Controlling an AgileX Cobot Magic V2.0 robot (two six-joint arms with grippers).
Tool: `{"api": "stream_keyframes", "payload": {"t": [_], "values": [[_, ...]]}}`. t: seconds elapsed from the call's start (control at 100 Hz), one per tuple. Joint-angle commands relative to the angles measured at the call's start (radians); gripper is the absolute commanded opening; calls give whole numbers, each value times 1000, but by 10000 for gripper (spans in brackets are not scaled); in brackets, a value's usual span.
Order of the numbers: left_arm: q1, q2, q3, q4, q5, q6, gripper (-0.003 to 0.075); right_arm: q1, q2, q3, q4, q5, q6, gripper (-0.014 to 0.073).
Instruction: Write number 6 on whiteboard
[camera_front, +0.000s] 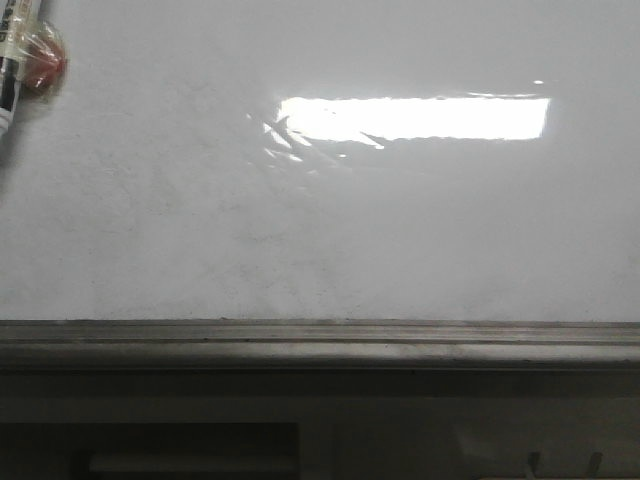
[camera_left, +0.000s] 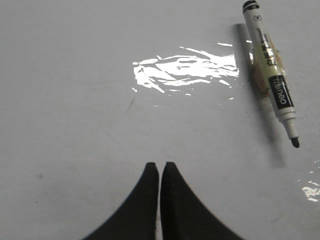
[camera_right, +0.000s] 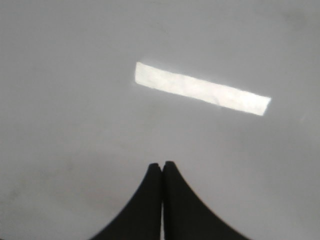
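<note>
The whiteboard (camera_front: 320, 220) fills the front view, glossy white and faintly smudged, with no number 6 drawn on it in any view. A white marker pen with a black tip (camera_left: 271, 75) lies on the board in the left wrist view, off to one side of my left gripper (camera_left: 160, 166), which is shut and empty, well apart from the pen. The pen's end also shows at the top left of the front view (camera_front: 12, 70). My right gripper (camera_right: 161, 165) is shut and empty over bare board (camera_right: 75, 100). Neither gripper shows in the front view.
A grey metal ledge (camera_front: 320, 340) runs along the board's lower edge. A bright rectangular light reflection (camera_front: 415, 117) sits on the board's upper middle. A small reddish round thing in clear wrap (camera_front: 42, 60) sits beside the pen at the top left.
</note>
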Motion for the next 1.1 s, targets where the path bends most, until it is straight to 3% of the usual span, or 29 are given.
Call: {"api": "stream_keyframes", "payload": {"t": [0.0, 0.93, 1.09], "values": [[3, -32, 48, -8, -79, -11, -20, -7, -19, 23, -7, -78, 1, -65], [3, -32, 48, -9, -79, -11, -20, -7, -19, 23, -7, -83, 1, -65], [3, -32, 48, -84, -79, -11, -20, -7, -19, 23, 109, -102, 1, -65]]}}
